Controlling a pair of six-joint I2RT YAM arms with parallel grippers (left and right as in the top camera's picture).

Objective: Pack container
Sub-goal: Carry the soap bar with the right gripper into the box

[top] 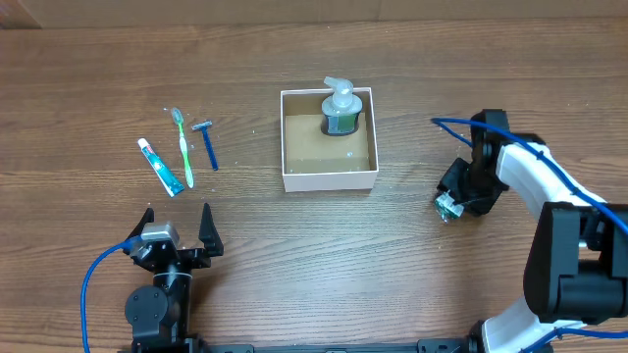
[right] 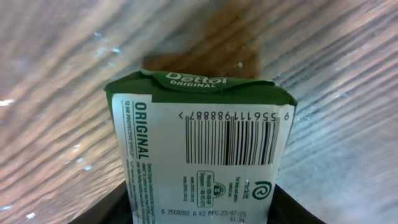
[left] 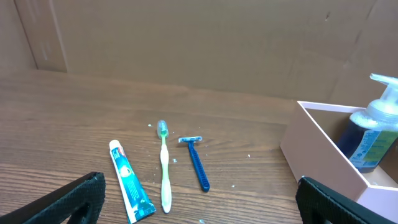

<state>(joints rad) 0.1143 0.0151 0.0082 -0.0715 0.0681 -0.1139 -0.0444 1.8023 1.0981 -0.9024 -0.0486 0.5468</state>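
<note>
Wood-grain table (top: 98, 69). Your container (top: 329, 179) sits mid-table, a pump bottle (top: 340, 108) upright in its far corner; the bottle's label is too small to read. Toothpaste (top: 160, 167), toothbrush (top: 183, 147) and razor (top: 208, 142) lie to its left. Your left gripper (top: 178, 211) gapes wide, empty. Your right gripper (top: 451, 204), right of the container, pinches a green-and-white packet (right: 199, 149) printed "Dettol ORIGINAL" above a barcode.

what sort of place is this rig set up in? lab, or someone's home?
Most likely a robot test bench, not a home: wood-grain table, plain cardboard backdrop, and toiletries (toothpaste, toothbrush, razor, soap packet) staged beside an open container.
</note>
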